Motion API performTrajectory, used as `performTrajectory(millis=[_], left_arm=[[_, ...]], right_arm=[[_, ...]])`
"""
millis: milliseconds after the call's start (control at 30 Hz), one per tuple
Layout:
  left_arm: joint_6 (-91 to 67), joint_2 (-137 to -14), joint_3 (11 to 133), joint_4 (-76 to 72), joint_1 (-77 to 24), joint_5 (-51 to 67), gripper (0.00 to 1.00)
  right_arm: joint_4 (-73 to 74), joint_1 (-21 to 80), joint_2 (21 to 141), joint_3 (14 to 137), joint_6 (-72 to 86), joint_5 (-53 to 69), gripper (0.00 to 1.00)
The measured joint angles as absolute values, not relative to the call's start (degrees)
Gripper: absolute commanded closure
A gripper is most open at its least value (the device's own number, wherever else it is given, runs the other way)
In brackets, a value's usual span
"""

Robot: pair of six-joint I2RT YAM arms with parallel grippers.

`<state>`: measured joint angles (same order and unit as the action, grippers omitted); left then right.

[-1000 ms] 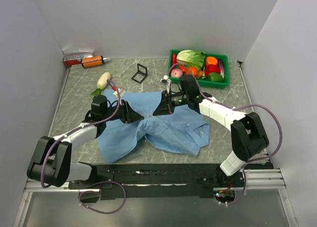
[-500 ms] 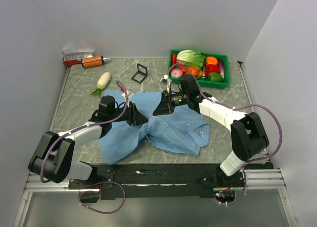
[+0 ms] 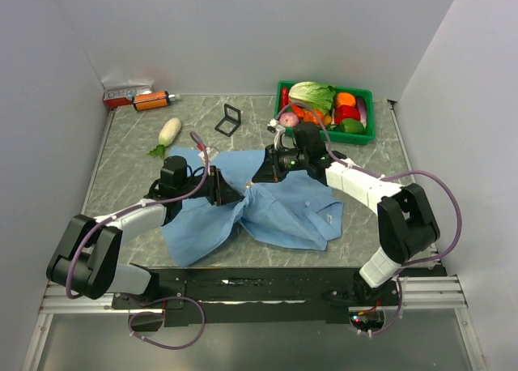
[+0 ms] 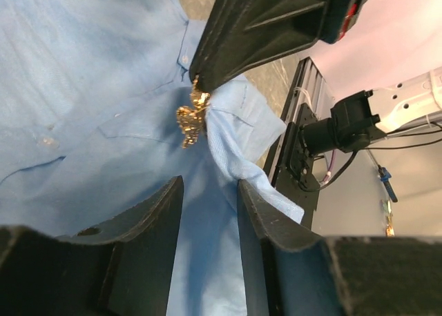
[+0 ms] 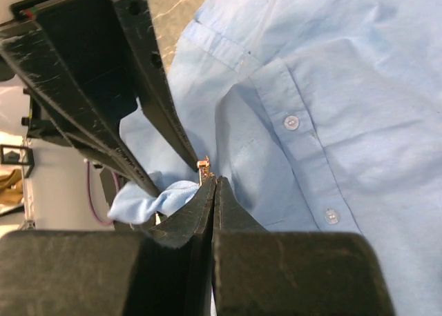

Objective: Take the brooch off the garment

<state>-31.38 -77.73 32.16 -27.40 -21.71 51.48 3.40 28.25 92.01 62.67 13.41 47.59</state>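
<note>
Right wrist: the right gripper [image 5: 213, 181] has its jaws pressed together on the tiny coppery-gold metal brooch [image 5: 204, 165], which pokes out just past the tips.
Left wrist: the brooch hangs from that tip against a raised fold of the light blue wrinkled button-up shirt [image 4: 83, 109]. The left gripper [image 4: 207, 192] is just beside it, its narrowly parted fingers on either side of the fold.
Top external: both grippers meet mid-counter, with the shirt spread toward the near edge of the grey marbled counter [image 3: 121, 168].
Change: the right gripper sits slightly nearer the far edge than half a second ago, and the left arm has moved only slightly.
</note>
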Motion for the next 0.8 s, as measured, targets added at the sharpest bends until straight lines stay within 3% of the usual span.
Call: performTrajectory(millis=[800], left_arm=[[-38.39, -80.53, 32.16, -34.63, -19.29, 49.98, 0.67]], right_arm=[[-4.97, 28.25, 91.83, 59.51, 21.02, 50.72, 1.00]])
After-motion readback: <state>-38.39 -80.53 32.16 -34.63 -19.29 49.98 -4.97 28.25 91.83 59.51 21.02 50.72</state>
